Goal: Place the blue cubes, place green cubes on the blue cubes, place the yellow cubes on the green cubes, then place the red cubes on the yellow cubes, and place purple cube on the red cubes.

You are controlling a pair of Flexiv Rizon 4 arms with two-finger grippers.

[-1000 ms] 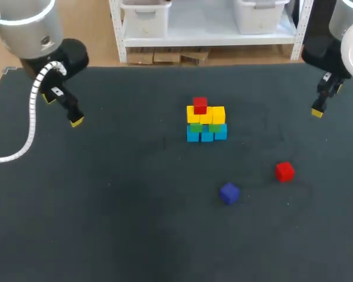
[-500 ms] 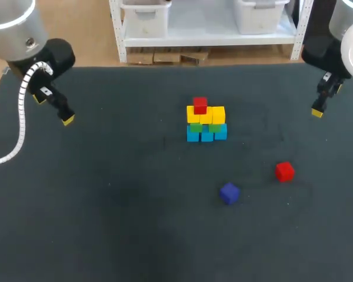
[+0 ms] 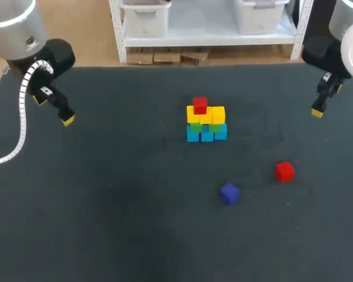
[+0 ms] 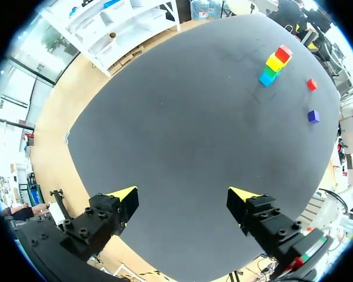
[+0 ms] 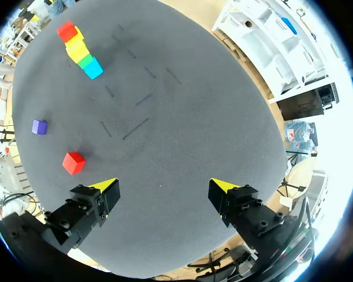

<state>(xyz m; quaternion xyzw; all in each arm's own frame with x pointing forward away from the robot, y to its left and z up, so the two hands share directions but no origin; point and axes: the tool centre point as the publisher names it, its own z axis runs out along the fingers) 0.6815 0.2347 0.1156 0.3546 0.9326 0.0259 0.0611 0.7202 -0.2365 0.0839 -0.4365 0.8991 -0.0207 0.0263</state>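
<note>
A stack stands mid-table: a row of blue cubes at the bottom, green cubes on them, yellow cubes above, and one red cube on top at the left end. A loose red cube and a purple cube lie nearer the front right. My left gripper hangs open and empty at the far left; the stack is far to the right of the left gripper. My right gripper is open and empty at the far right, and in its own view the right gripper has the loose red cube close beside it.
The dark mat covers the whole table. Wide bare stretches lie at the left and along the front. Faint marks cross the mat between the right gripper and the stack.
My left arm drew back toward the far left edge early in the second, then stood still. The right arm and all cubes kept their places.
</note>
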